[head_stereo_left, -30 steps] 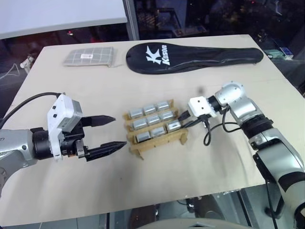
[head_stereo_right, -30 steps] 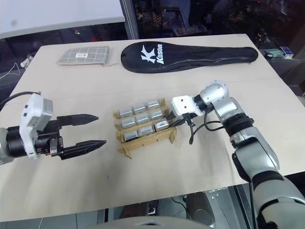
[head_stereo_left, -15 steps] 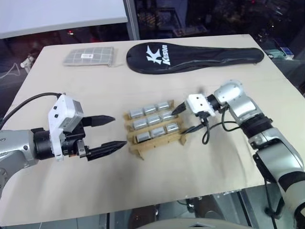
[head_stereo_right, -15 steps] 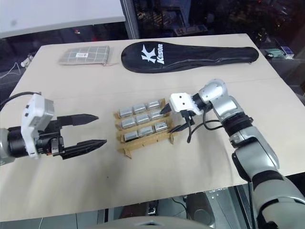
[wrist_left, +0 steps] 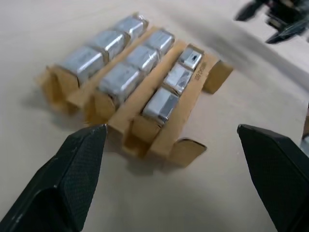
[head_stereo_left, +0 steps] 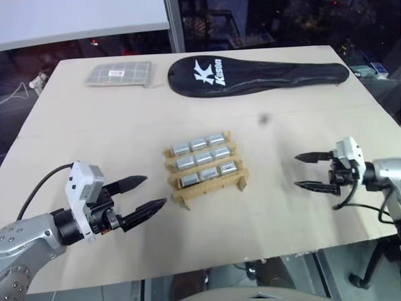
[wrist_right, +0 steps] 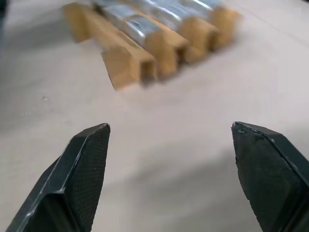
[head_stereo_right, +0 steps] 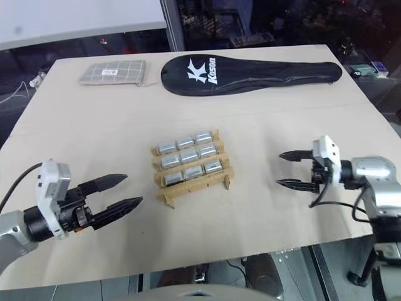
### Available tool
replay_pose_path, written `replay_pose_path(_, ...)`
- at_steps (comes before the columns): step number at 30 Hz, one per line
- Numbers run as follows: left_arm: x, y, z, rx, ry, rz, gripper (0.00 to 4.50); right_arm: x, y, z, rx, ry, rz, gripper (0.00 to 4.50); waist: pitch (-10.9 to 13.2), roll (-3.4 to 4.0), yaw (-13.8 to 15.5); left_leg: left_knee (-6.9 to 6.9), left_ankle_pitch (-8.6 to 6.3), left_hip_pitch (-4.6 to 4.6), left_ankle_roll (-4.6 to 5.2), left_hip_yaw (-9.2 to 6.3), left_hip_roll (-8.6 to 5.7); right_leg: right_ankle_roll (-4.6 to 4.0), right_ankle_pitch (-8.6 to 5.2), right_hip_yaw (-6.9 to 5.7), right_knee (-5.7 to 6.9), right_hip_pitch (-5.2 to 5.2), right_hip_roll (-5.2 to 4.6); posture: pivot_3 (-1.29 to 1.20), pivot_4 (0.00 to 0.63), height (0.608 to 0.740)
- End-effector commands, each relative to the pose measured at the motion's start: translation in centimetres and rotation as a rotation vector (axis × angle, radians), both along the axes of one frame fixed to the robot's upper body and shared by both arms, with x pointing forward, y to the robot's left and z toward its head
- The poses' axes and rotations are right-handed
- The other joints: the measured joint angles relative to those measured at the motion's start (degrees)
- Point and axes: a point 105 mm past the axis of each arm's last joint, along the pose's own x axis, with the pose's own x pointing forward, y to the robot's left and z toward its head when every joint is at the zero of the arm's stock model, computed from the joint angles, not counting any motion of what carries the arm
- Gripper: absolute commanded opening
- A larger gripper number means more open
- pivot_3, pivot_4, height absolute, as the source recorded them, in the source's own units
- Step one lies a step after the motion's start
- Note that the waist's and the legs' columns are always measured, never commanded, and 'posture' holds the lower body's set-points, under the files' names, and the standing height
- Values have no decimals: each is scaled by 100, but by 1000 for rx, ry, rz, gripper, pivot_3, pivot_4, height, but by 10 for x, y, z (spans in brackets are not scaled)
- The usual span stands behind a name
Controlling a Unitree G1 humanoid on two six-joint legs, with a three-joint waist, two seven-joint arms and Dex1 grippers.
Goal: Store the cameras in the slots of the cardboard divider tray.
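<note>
Nine silver-grey boxy cameras (head_stereo_left: 203,157) now fill the tan slatted cardboard divider tray (head_stereo_left: 183,195) mid-table — the right gripper (head_stereo_left: 310,170), fingers spread and empty, has drawn back toward the table's right edge, the left gripper (head_stereo_left: 143,195) likewise spread near the front-left — storing looks complete.

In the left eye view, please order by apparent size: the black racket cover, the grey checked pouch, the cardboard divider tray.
1. Long black fabric racket cover.
2. Tan cardboard divider tray.
3. Flat grey checked pouch; it lies farther from the camera, so its rank against the tray is uncertain.

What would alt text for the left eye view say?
A cardboard tray holding nine small silver cameras sits mid-table, with the open left pincer and open right pincer on either side, apart from it. A black racket bag and checked pouch lie at the far edge.
</note>
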Motion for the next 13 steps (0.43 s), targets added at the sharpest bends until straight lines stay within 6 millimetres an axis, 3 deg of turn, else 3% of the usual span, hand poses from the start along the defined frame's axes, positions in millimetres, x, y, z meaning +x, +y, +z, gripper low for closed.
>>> replay_pose_path(1, -2, 7, -10, 33, -50, 88, 4500, -8, -23, 5, -3, -53, -129, 3972, -4, -5, -13, 4, 0, 6, 0, 2, 1, 2, -1, 2, 4, 5, 3, 0, 150, 740)
replay_pose_path(5, -19, 32, -35, 121, -57, 180, 4500, -26, -34, -13, -6, -28, -218, 3972, -9, -9, -58, 11, 0, 9, 1, 0, 4, 3, -2, 5, 7, 5, 11, 0, 150, 740)
replay_pose_path(8, -23, 46, -43, 159, -64, 229, 4500, -29, -37, -19, -4, -14, -258, 3972, -9, -11, -76, 9, 0, 4, 1, 0, 5, 3, -2, 6, 6, -4, 13, 0, 150, 740)
replay_pose_path(13, -22, 50, -49, 155, -93, 267, 4500, -29, -41, -27, -4, -5, -293, 3972, -12, -18, -70, 10, -1, 2, 3, -4, 7, 4, -3, 10, 4, -4, 7, 0, 150, 740)
